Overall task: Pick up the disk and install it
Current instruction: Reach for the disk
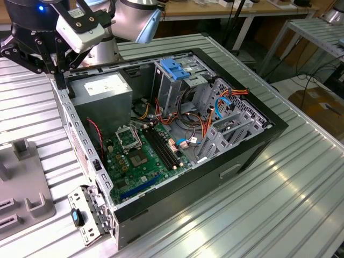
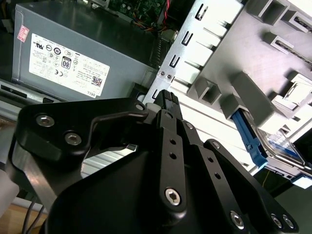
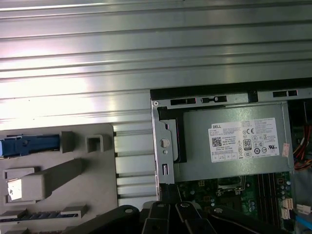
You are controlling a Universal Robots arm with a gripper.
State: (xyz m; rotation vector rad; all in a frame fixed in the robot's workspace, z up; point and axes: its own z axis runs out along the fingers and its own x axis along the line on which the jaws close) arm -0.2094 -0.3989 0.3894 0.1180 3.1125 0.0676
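Disk (image 2: 273, 144), silver-grey metal in a blue plastic carrier, sits in the grey plastic fixture (image 1: 32, 207) at the exterior view's left; the black gripper (image 2: 167, 100) is fully shut, and it should descend squarely.

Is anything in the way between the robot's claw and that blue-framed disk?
Nothing visible does. The gripper hangs over the computer case wall, and the disk sits in the grey holder beside the case, its top uncovered.

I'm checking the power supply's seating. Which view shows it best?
The first wrist view: the power supply faces the camera squarely, label in full. The exterior view shows it at an angle; the second wrist view shows it skewed.
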